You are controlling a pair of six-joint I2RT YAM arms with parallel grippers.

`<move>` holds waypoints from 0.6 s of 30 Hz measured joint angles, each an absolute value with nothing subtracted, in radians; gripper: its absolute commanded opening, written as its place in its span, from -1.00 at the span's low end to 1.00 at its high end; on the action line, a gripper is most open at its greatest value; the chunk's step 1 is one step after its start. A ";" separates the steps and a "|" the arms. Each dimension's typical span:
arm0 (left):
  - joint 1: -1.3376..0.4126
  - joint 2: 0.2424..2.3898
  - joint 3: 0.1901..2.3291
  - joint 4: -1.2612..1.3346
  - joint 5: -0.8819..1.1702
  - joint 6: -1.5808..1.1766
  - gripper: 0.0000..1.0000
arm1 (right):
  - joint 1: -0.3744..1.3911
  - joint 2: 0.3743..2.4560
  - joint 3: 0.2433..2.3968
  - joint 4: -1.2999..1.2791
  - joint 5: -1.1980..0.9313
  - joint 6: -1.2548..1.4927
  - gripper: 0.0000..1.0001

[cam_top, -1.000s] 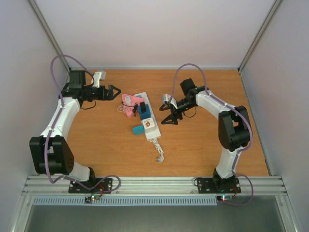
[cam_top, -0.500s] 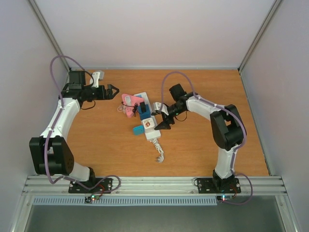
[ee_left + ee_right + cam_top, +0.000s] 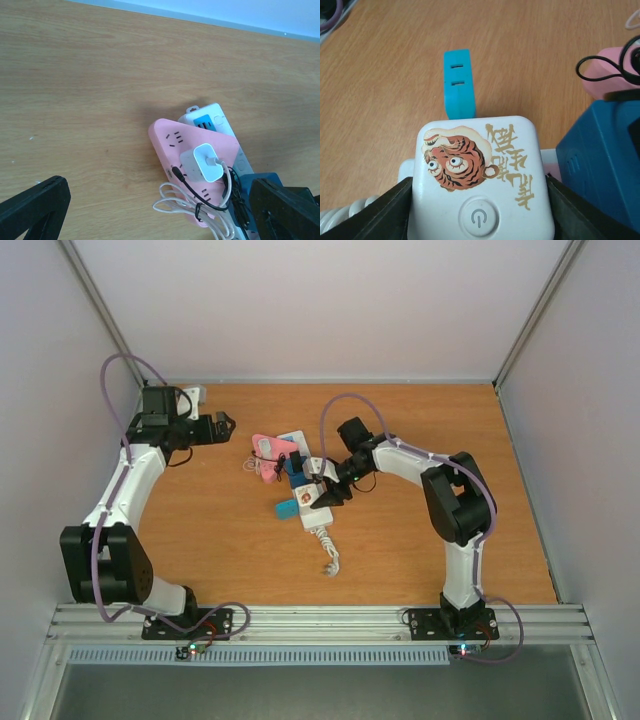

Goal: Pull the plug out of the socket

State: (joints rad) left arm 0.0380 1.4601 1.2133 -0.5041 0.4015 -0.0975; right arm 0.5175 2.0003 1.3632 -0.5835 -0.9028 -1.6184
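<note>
The white power strip point(image 3: 316, 519) lies at the table's middle, its short cord point(image 3: 328, 555) trailing toward me. A white cube plug with a tiger picture and a power button point(image 3: 480, 175) sits in its near end and shows in the top view point(image 3: 310, 496). My right gripper point(image 3: 325, 490) is over it, and its black fingers point(image 3: 385, 215) press both sides of the cube. A dark blue plug point(image 3: 296, 466) and a pink adapter point(image 3: 272, 450) sit further along the strip. My left gripper point(image 3: 222, 424) is open, to the left of the strip and apart from it.
A teal piece point(image 3: 286, 508) lies on the table left of the strip and shows in the right wrist view point(image 3: 457, 82). In the left wrist view, a small white charger point(image 3: 202, 162) with a coiled white cable point(image 3: 175, 202) sits on the pink adapter point(image 3: 170, 140). Side walls bound the table.
My right gripper has moved left from beside the strip onto the white tiger plug and now brackets it. My left gripper has drawn back slightly to the left.
</note>
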 measured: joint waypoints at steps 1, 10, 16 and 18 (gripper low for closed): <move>0.038 1.459 1.213 -0.504 0.391 -0.097 0.99 | 0.517 2.000 1.364 -0.580 -0.901 -1.624 0.11; 0.038 1.457 1.213 -0.524 0.427 0.012 0.99 | 0.517 1.937 1.261 -0.514 -0.898 -1.630 -0.05; 0.029 1.454 1.195 -0.542 0.526 0.157 0.99 | 0.517 1.837 1.127 -0.504 -0.898 -1.629 -0.06; 0.021 1.450 1.178 -0.553 0.550 0.211 0.99 | 0.517 1.798 1.075 -0.497 -0.900 -1.626 -0.06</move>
